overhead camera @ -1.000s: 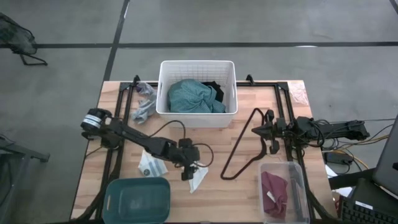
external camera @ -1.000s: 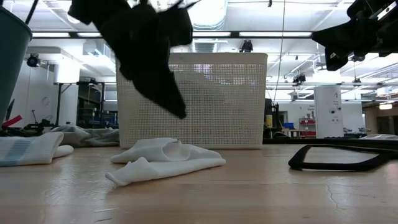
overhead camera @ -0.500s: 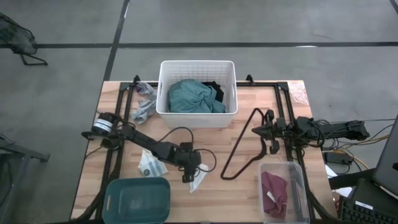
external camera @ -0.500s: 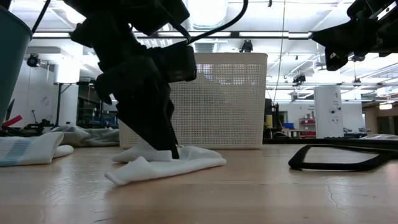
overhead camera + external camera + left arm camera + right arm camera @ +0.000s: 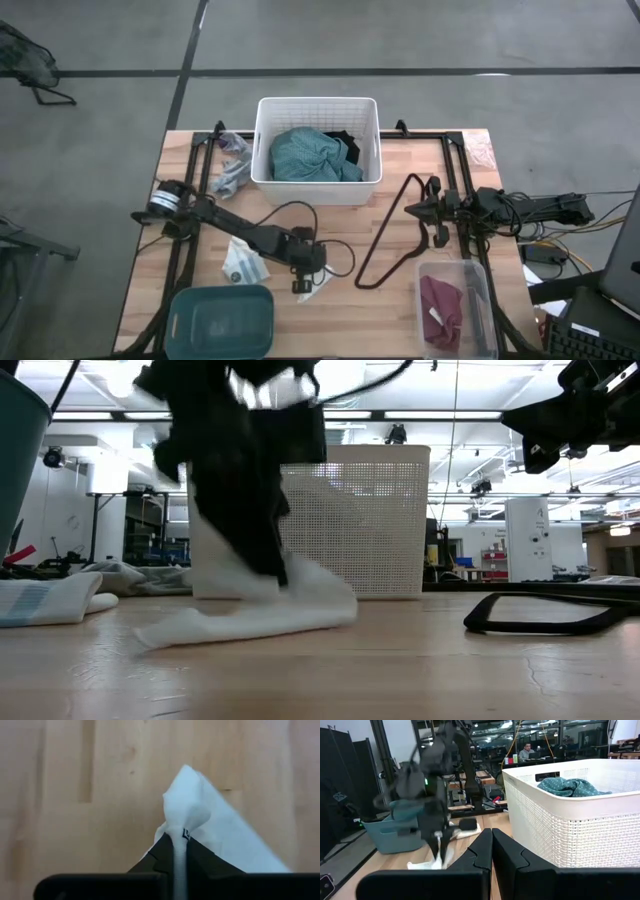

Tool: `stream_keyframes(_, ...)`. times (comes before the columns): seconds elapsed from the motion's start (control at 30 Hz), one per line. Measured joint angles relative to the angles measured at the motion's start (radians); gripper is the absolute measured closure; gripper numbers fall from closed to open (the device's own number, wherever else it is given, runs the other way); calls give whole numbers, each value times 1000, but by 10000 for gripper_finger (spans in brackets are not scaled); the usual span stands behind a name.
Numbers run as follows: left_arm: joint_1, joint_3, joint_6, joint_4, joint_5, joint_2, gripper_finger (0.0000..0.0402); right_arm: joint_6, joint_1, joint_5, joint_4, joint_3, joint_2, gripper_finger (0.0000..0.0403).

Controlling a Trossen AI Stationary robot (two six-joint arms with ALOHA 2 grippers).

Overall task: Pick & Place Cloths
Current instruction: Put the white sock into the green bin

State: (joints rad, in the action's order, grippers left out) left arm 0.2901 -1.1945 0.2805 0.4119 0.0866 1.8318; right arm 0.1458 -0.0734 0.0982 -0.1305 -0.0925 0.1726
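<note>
Table (image 5: 400, 300) near edge close by, left gripper (image 5: 303, 283) pinching white rag (image 5: 250, 622), teal bin (image 5: 222, 318) left, hanger (image 5: 392, 235) right, right gripper (image 5: 415, 211) closed, empty.

The table (image 5: 400, 300) has a light wood-plank top and stands on a grey concrete floor (image 5: 450, 35) crossed by dark lines. Beyond the table lies an open workshop hall with white walls, ceiling strip lights (image 5: 420, 415), shelving, and a person seated at a distant desk (image 5: 525, 754).
</note>
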Motion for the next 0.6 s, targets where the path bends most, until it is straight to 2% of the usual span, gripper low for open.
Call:
stream_keyframes(0.17, 2, -179, 16, 325, -22, -80, 382, 0, 0, 0, 0, 0, 0, 394)
stream_keyframes(0.33, 12, -341, 127, 570, -86, -187, 378, 0, 0, 0, 0, 0, 0, 394)
stream_keyframes(0.47, 32, -424, 280, 720, -173, -287, 376, 0, 0, 1, 0, 0, 0, 394)
stream_keyframes(0.6, 80, -423, 495, 754, -241, -416, 377, 0, 0, 2, 0, 0, 0, 394)
